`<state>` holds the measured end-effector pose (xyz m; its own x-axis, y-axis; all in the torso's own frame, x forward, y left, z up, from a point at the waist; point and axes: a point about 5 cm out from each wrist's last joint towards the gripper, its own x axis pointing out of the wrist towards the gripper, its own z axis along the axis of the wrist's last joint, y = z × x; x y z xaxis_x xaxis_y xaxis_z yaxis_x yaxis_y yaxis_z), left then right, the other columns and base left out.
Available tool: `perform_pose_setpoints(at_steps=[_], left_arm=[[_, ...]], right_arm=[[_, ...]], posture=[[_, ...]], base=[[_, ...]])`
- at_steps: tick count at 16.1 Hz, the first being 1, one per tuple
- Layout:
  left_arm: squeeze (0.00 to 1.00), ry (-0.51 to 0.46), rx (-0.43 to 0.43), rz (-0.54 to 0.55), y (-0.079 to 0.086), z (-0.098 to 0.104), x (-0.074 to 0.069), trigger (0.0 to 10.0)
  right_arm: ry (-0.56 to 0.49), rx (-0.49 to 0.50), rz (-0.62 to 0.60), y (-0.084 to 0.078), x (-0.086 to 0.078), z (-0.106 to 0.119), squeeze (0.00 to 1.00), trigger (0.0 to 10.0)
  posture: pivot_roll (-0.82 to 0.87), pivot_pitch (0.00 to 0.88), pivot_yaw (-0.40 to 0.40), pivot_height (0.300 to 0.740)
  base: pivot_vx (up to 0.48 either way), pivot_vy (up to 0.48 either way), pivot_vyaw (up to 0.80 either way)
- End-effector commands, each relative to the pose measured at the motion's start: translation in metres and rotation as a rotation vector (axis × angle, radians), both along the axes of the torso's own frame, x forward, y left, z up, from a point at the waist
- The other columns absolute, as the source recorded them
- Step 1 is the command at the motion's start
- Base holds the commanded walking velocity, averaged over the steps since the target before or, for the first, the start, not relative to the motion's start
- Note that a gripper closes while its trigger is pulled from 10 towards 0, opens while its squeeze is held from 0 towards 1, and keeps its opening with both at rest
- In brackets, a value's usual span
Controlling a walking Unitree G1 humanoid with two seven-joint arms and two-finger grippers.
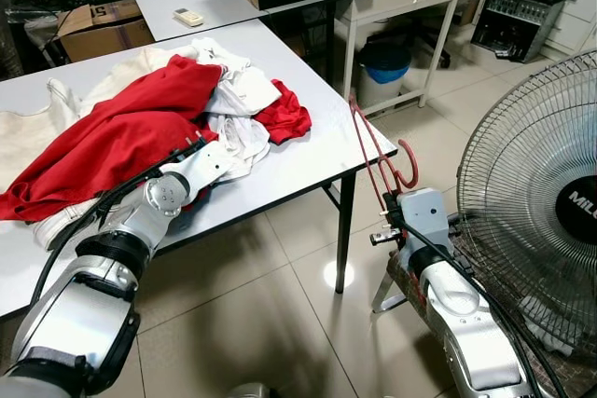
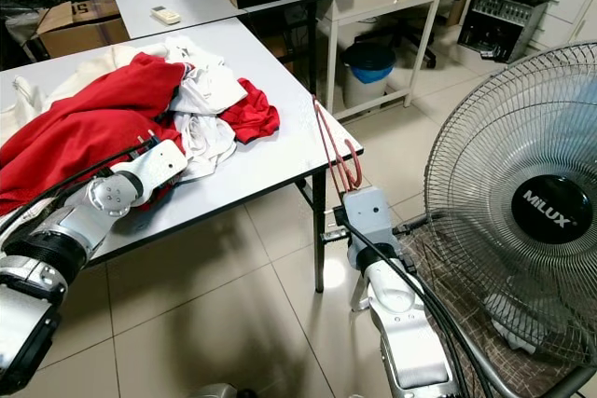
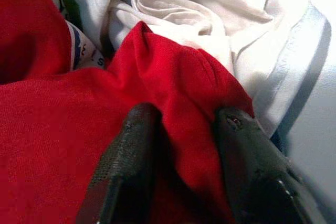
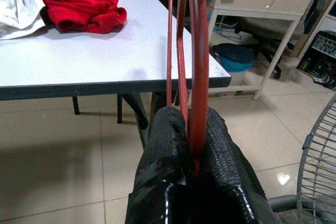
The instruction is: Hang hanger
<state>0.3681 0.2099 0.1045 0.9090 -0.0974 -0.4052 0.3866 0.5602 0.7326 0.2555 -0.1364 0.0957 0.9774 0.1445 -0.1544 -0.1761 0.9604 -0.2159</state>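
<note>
The fan point(image 2: 522, 221) reads "MILUX". The right gripper point(image 4: 191, 153) pinches the red hanger point(image 1: 378, 151) upright beside the table's corner point(image 1: 359, 167), hook rightward. The left gripper point(image 3: 181, 145) clamps red cloth point(image 1: 121, 137).

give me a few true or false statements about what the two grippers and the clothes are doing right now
1. The right gripper is shut on the red hanger. True.
2. The hanger lies flat on the white table. False: it is held up in the air beside the table's corner, off the surface.
3. The left gripper has a fold of the red garment between its fingers. True.
4. The white clothes sit on the floor under the table. False: they are piled on the tabletop with the red garment.
5. A standing fan is on the robot's right. True.
</note>
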Motion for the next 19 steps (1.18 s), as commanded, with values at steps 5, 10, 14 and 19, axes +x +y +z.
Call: perform_pose_setpoints(at_steps=[5,10,14,19], left_arm=[[0.0,-0.027,-0.004,0.0,0.0,0.007,0.005,0.0],[0.0,-0.03,-0.014,0.007,0.003,0.008,0.005,0.0],[0.0,-0.026,-0.021,0.02,0.007,0.008,0.005,0.0],[0.0,-0.024,-0.115,0.021,0.014,0.017,0.006,0.0]], right_arm=[[-0.01,0.004,-0.016,-0.001,-0.001,0.002,0.0,10.0],[-0.007,0.006,-0.021,-0.001,-0.003,0.001,0.0,10.0],[-0.005,0.006,-0.023,-0.001,-0.003,0.0,0.0,10.0],[-0.006,0.005,-0.031,-0.003,-0.004,0.001,0.0,10.0]], posture=[[0.02,0.0,0.119,0.74],[0.03,0.0,0.12,0.74],[0.03,0.0,0.122,0.74],[0.02,0.0,0.124,0.74]], base=[[0.0,0.0,0.0],[0.0,0.0,0.0],[0.0,0.0,0.0],[0.0,0.0,0.0]])
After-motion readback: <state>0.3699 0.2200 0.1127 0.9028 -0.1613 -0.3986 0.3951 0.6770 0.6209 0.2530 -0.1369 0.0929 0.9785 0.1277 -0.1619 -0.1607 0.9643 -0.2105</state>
